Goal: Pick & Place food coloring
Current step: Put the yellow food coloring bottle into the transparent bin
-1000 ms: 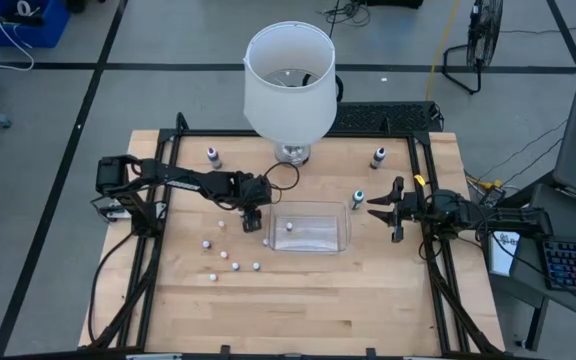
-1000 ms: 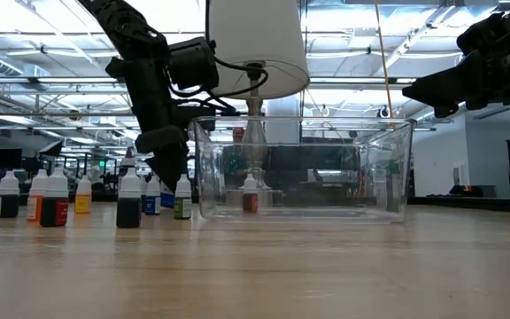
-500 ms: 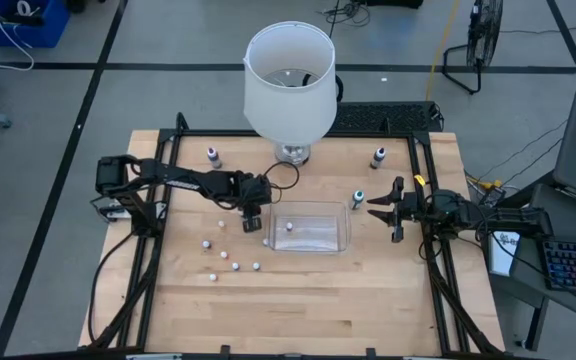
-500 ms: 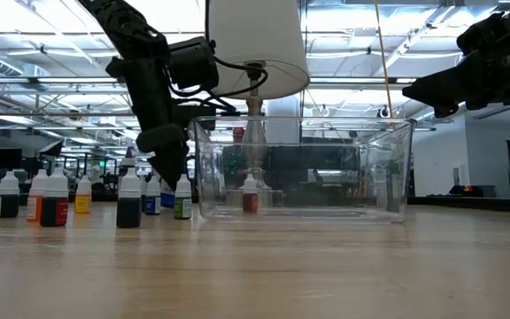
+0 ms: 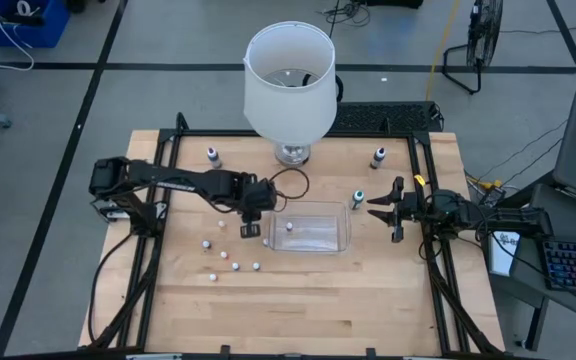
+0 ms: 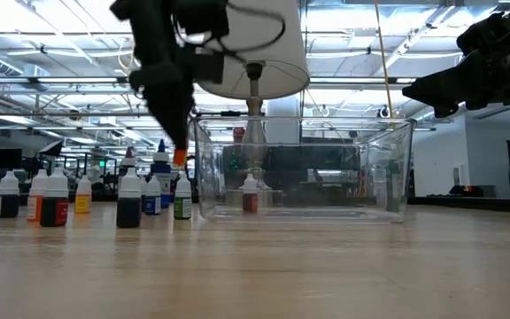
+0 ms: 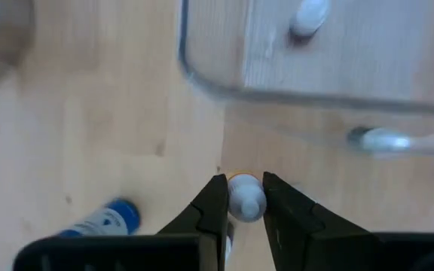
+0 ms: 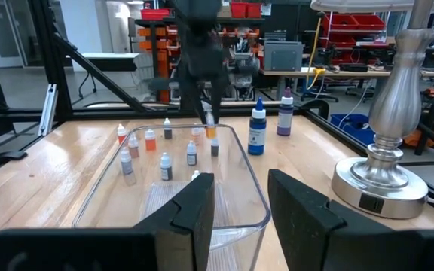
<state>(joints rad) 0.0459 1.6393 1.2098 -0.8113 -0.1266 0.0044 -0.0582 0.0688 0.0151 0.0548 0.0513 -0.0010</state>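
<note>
My left gripper (image 5: 250,229) hangs over the table just left of the clear tub (image 5: 313,246), shut on a small food coloring bottle (image 6: 179,157) with an orange body and a white cap. One bottle (image 5: 288,227) stands inside the tub on its floor. Several more bottles (image 5: 223,254) stand upright on the wood left of the tub, seen in a row in the low view (image 6: 53,197). My right gripper (image 5: 396,213) waits open to the right of the tub, above the table; its wrist view looks along the tub (image 8: 126,197). My left gripper pinches the orange bottle between its two fingers at the white cap (image 7: 245,202). The fingers come from above, pointing down. The bottle is lifted clear of the table and hangs upright, its orange body (image 6: 179,157) showing below the fingertips.
A big white lampshade (image 5: 288,80) on a metal base (image 5: 293,152) stands at the far side, behind the tub. Single bottles stand far left (image 5: 214,155), far right (image 5: 379,157) and beside the tub's right end (image 5: 358,198). A blue bottle (image 7: 104,218) stands close under my left gripper.
My left gripper has risen from among the bottles, carrying the orange bottle up off the table, and has shifted slightly toward the tub. The other bottles stay where they were. My right arm has kept still.
</note>
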